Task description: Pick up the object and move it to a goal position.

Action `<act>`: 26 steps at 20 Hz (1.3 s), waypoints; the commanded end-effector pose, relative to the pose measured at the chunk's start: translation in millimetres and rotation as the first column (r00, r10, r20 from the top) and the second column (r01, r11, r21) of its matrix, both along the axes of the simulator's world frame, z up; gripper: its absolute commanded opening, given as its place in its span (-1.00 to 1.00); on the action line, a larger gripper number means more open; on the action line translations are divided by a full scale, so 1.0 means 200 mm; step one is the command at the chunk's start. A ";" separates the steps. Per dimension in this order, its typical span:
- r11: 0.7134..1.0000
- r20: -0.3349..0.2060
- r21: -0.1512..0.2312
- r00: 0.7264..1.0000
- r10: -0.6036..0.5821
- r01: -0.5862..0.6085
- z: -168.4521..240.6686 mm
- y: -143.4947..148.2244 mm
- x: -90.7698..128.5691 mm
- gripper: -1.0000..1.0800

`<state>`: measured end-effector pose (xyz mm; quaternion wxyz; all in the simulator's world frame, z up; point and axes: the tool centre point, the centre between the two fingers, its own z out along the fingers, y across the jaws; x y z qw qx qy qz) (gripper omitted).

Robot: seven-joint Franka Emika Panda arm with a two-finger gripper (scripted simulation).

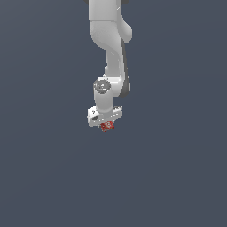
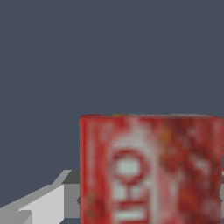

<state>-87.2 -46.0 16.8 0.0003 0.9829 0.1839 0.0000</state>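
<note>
The white arm (image 1: pixel 108 48) reaches down from the top of the exterior view; its gripper (image 1: pixel 106 125) points downward with the red box (image 1: pixel 107 126) lodged right under the white hand, narrower than it; the fingers are hidden, so how far they are parted I cannot tell; in the wrist view the box (image 2: pixel 151 170) looms close, red with blurred white markings, a pale grey finger (image 2: pixel 41 203) just beside it.

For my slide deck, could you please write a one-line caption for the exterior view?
White Panda arm pointing down, small red object with white markings at its end effector, against plain grey.
</note>
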 end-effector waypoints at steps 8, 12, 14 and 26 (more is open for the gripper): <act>1.000 0.000 0.000 1.000 0.001 -0.001 0.10 0.21 -0.03 -1.00; 1.000 0.000 0.000 1.000 0.001 -0.001 0.18 0.40 -0.06 -1.00; 1.000 0.000 0.000 1.000 0.001 -0.001 0.23 0.51 -0.08 -1.00; 1.000 0.000 0.000 1.000 0.002 -0.002 0.45 0.98 -0.13 -1.00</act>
